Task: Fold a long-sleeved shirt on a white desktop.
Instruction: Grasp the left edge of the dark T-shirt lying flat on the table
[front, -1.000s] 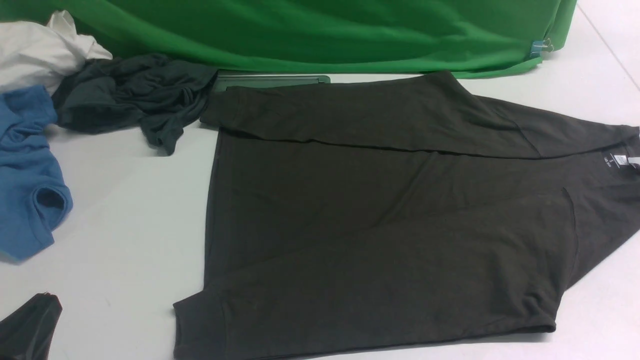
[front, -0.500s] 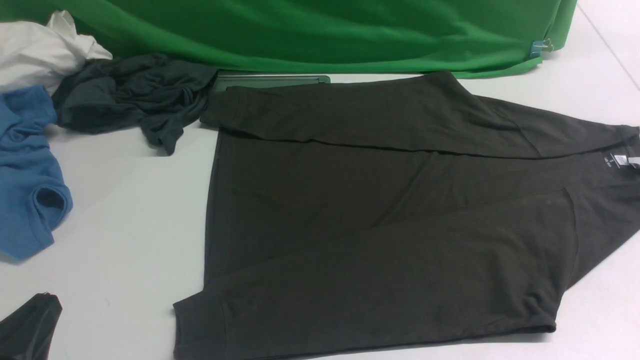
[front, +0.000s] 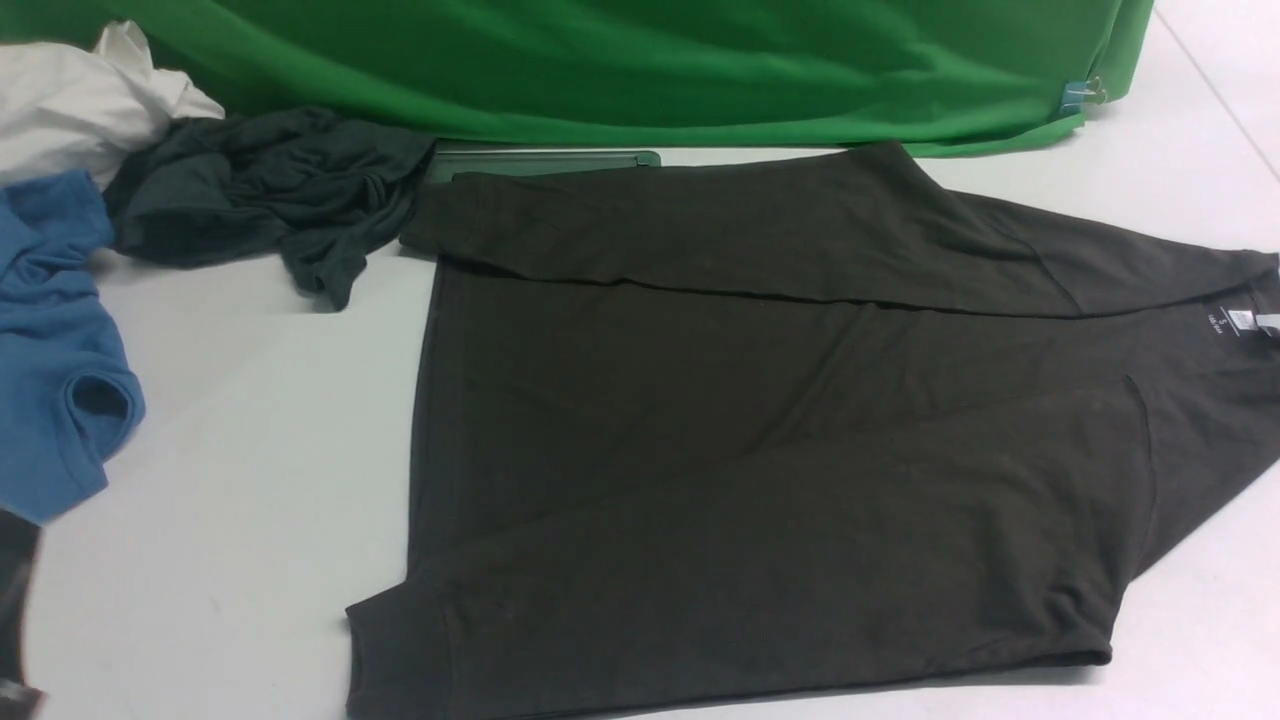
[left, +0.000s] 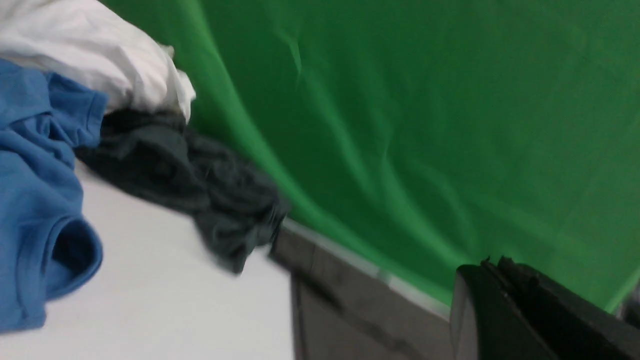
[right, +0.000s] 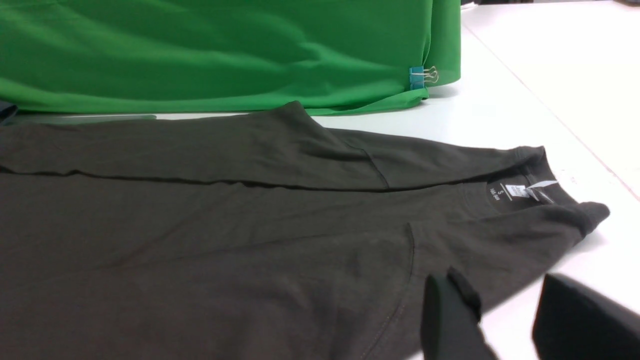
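The right gripper (right: 505, 305) hangs with jaws apart and empty, over the edge of the shirt (front: 760, 440) near its neck. The left gripper (left: 500, 290) is blurred, its jaws shut and empty. The shirt lies flat on the desktop (front: 250, 450), sleeves folded across its body, seemingly overlapping the hatch (front: 545, 160).

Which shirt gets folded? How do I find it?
Look in front of the green cloth backdrop, on the white desktop. The long-sleeved shirt is the big, flat, dark brown one; the blue shirt, grey garment and white cloth lie crumpled at the left.
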